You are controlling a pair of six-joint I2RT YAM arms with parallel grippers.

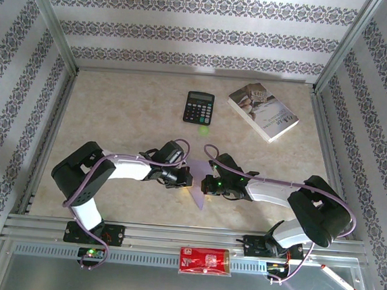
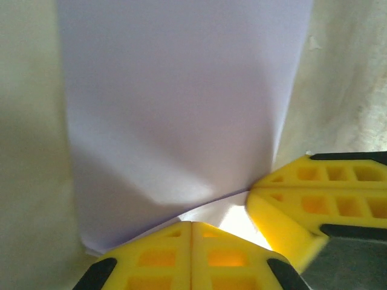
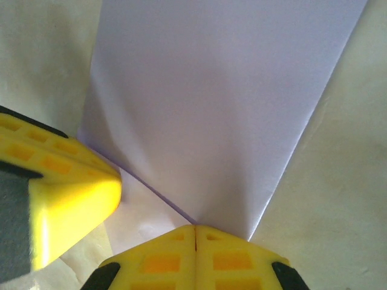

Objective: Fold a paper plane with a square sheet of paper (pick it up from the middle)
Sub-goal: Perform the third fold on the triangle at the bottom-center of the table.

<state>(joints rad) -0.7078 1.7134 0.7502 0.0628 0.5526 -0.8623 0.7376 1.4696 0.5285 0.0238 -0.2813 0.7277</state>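
I find nothing here that I can actually read. On the far side of my table (image 1: 129,105) the calculator (image 1: 199,107) has a display and rows of keys whose signs are too small to make out, and the white-covered book (image 1: 262,111) beside it carries a picture and lines of dark print that are just as illegible. The red tag (image 1: 204,260) on the rail between the bases of my two arms bears a white mark and some pale lettering, blurred past reading.
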